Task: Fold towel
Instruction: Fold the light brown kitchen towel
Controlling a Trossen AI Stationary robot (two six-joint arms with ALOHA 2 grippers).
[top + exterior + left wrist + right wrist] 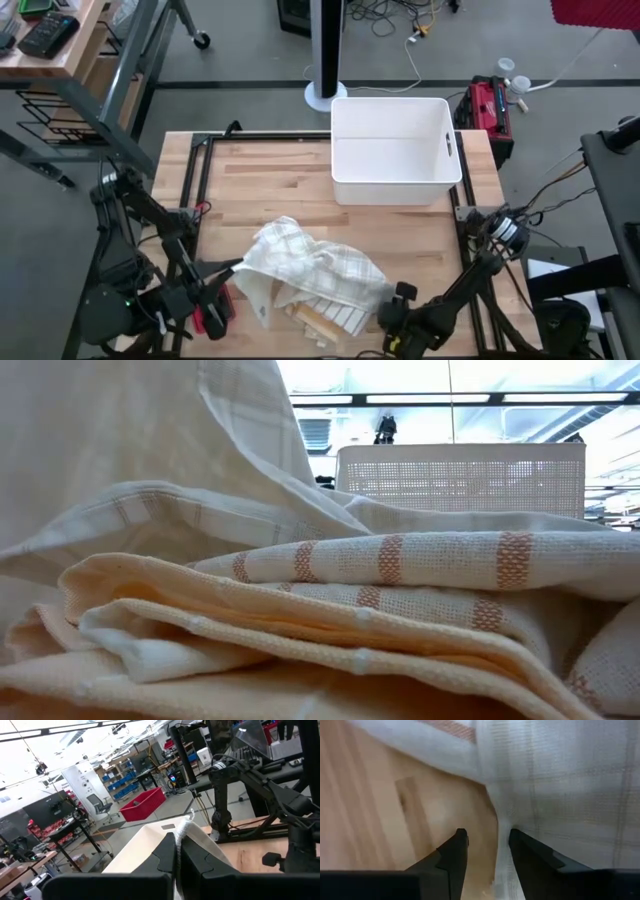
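Observation:
A white checked towel [300, 258] lies crumpled over a towel with orange stripes [340, 318] and a cream one [250, 630] near the table's front edge. My left gripper [233, 268] is at the pile's left side, shut on the checked towel [150, 845], which rises toward it [150, 430]. My right gripper [397, 297] slants down at the pile's right edge. It is open, and the checked towel's edge [504, 855] runs between its fingers. My left gripper pinches the checked towel's left edge between its two fingers, and a tuft of hem [187, 824] sticks out past the tips. The fingers lie level, coming from the table's left. That edge is lifted, and the rest of the towel rests on the pile. Whether my right gripper touches the towel's edge, I cannot tell.
A white plastic bin [395, 150] stands at the table's far right. Bare wooden tabletop [270, 170] lies between the bin and the towels and to the far left. The black frame rail [190, 190] runs along the table's left side.

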